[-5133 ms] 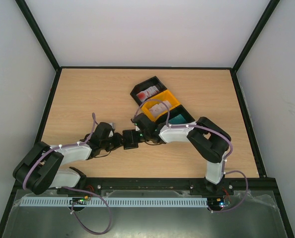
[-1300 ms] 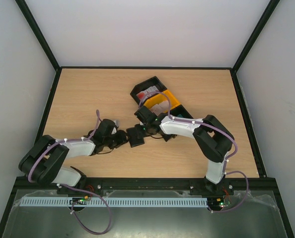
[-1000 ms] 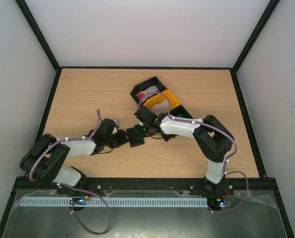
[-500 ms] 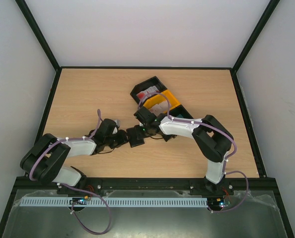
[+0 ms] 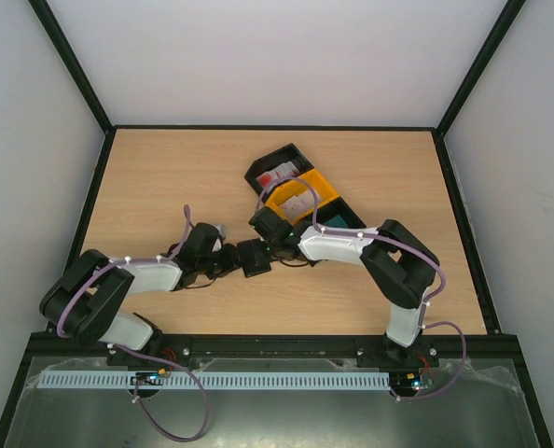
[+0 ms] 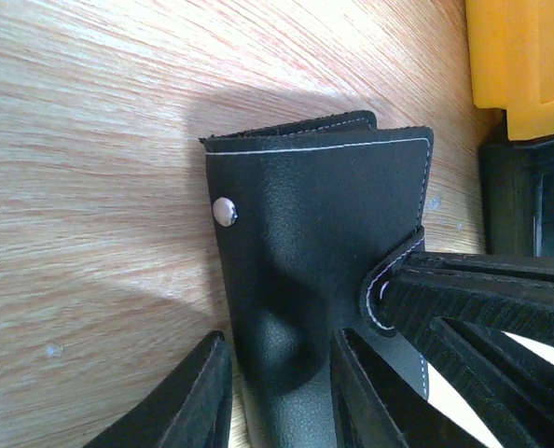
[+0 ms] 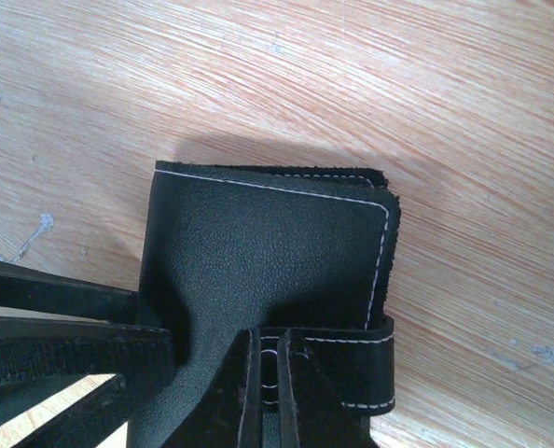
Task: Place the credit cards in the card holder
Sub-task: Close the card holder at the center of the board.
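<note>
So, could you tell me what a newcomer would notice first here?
Everything converges on the black card holder at the middle of the table: the left gripper rests on its body, the right gripper is pinched shut on its snap strap. Just behind, a bright yellow tray stands out.

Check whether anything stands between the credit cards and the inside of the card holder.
Yes: the card holder is folded shut, its cover closing off the inside. The right fingers pinch its strap; the left fingers rest on its body.
</note>
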Tool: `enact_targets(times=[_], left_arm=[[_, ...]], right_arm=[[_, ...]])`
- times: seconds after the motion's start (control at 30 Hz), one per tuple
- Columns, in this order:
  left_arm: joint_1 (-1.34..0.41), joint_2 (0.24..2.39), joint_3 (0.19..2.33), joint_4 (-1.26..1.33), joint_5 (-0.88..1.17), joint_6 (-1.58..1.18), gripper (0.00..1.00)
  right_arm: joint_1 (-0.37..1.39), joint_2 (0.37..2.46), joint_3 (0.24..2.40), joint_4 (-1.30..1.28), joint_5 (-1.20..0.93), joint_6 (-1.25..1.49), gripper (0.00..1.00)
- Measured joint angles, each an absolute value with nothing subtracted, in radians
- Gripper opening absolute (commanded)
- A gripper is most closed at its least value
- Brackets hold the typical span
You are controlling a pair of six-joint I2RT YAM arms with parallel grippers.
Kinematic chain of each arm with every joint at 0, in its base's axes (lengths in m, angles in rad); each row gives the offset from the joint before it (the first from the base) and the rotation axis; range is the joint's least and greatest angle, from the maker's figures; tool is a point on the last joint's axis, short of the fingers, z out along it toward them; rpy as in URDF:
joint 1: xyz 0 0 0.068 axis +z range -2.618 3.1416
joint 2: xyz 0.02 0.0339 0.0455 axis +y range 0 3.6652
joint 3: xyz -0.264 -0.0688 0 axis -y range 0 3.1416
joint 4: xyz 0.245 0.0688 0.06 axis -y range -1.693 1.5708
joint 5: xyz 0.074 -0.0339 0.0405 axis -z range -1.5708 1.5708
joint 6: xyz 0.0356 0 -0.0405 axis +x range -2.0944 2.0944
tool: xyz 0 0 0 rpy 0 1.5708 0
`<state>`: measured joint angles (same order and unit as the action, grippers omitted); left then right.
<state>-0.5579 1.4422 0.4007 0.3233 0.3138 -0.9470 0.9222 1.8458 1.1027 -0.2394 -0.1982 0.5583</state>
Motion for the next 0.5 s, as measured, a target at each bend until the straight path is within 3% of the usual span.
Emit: enact_targets(times=[0.37,0.5], left_arm=[[-0.558,1.454,0.409,0.324,0.314,-0.947,0.32],[-0.558,1.453,0.411,0.323,0.313,-0.947,0.32]], right_arm=[[0.948,1.818,1.006,-0.11,-0.138,0.577,0.03],[0.951,1.806,0.991,-0.074,-0.131,0.59,0.09]])
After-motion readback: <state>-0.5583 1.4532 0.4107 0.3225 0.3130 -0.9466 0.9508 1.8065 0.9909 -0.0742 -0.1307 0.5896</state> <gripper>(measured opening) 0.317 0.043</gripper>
